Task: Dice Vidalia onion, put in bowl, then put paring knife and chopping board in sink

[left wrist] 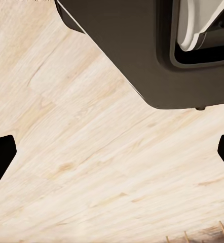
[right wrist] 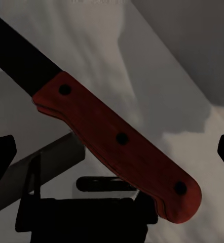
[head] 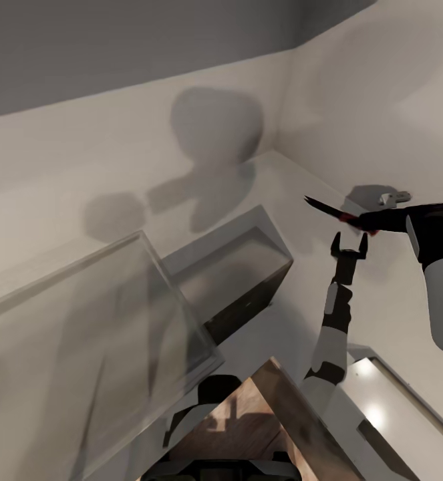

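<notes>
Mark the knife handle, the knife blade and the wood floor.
knife handle [right wrist: 122, 137]: right wrist view, middle rivet.
knife blade [head: 323, 206]: head view, mid-blade.
wood floor [left wrist: 91, 167]: left wrist view, bare plank.

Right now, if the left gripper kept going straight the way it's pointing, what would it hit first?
The left gripper would likely meet the light wood floor first; nothing else sits between its open fingers, though depth is unclear.

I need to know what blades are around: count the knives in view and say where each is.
1. A knife with a red riveted handle and dark blade, raised at the right gripper. Others may be hidden out of frame.
</notes>
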Robot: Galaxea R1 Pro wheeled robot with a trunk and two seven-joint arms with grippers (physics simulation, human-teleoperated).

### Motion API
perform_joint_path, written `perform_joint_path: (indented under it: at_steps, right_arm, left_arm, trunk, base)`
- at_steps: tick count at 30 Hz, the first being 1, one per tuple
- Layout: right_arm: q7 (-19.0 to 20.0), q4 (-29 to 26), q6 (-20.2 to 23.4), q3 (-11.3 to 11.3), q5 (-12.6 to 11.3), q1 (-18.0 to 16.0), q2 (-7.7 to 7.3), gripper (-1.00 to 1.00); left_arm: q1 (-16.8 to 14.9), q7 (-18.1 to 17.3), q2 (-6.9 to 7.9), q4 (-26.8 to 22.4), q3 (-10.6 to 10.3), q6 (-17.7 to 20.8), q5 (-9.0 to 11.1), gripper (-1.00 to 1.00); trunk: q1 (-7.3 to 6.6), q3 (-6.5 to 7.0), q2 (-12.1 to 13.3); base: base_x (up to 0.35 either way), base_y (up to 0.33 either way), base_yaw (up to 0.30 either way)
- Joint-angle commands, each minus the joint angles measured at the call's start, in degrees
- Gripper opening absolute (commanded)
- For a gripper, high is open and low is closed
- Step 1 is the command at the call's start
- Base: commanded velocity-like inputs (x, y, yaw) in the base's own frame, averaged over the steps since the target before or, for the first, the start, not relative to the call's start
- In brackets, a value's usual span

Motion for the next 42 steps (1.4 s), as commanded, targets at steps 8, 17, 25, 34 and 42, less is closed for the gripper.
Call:
perform_joint_path:
  at_steps: [8, 17, 25, 34, 42]
  right_arm:
    - [0.52, -0.01, 0.14, -0.24, 0.55, -0.04, 0.04, 1.00]
    - [0.48, 2.40, 0.08, -0.23, 0.54, -0.05, 0.27, 1.00]
    - [0.44, 3.32, 0.05, -0.23, 0.55, -0.06, 0.30, 1.00]
    - [0.50, 3.85, -0.18, -0.34, 0.63, -0.04, 0.14, 1.00]
    - [0.52, 3.87, -0.21, -0.37, 0.64, -0.04, 0.05, 1.00]
  left_arm:
    - [0.03, 0.35, 0.03, -0.17, -0.15, 0.33, 0.03, 1.00]
    - [0.03, 0.35, 0.03, -0.19, -0.22, 0.28, -0.01, 1.00]
    - [0.03, 0.35, 0.03, -0.22, -0.23, 0.28, -0.01, 1.00]
    - [0.03, 0.35, 0.03, -0.18, -0.23, 0.28, -0.01, 1.00]
    - [0.03, 0.35, 0.03, -0.17, -0.23, 0.28, 0.03, 1.00]
  trunk:
    - [0.04, -0.08, -0.10]
    - [0.04, -0.20, -0.10]
    - [0.04, -0.87, -0.10]
    - [0.04, -1.27, -0.10]
    - [0.04, -1.29, -0.10]
  base:
    - [0.024, -0.018, 0.000]
    - [0.001, 0.000, 0.000]
    - [0.000, 0.000, 0.000]
    - [0.000, 0.000, 0.000]
    - [0.000, 0.000, 0.000]
